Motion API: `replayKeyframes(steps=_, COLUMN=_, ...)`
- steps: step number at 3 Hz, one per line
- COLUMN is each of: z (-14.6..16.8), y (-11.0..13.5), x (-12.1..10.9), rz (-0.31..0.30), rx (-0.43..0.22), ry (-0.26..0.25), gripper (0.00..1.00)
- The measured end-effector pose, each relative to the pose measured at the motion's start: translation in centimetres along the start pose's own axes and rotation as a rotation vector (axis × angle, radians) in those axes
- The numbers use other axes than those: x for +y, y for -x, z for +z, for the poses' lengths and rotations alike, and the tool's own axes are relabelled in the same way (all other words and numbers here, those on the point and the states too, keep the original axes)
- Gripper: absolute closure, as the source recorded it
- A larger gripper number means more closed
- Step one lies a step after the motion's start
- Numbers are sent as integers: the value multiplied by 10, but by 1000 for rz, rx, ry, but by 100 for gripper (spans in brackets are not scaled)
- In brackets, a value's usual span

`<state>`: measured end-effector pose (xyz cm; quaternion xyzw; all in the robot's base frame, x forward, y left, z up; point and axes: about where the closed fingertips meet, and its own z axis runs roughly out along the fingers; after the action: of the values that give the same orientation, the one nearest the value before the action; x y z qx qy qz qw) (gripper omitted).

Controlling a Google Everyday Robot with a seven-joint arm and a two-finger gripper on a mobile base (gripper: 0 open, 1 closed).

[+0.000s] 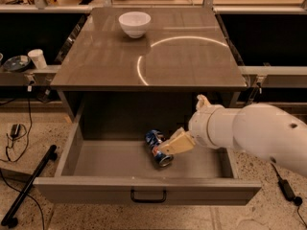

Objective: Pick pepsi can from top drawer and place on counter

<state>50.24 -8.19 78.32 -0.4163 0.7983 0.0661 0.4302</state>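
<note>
The pepsi can [156, 146] lies on its side on the floor of the open top drawer [96, 159], a little right of the middle, blue with a silver end facing the front. My gripper [168, 148] reaches in from the right on a bulky white arm [249, 131], and its open tan fingers reach over the can, not yet gripping it. The counter [187, 61] is the glossy grey-brown top directly above the drawer.
A white bowl [135, 23] stands at the back of the counter. A white cup [37, 58] and a dark dish [16, 63] sit on the left ledge. A black pole [29, 186] and cables lie on the floor at the left. The drawer front carries a dark handle [148, 195].
</note>
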Motion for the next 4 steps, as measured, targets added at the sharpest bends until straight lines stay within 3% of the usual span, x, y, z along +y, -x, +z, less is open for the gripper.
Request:
replayKeyframes(steps=2, z=0, y=1, x=2, rz=-25, rx=30, ry=-14, gripper=0)
replayKeyframes(steps=3, z=10, y=-2, x=5, rz=-16, rx=18, ry=10, gripper=0)
replayKeyframes(steps=4, z=37, y=5, x=15, rz=-5, rx=-19, ry=69, gripper=0)
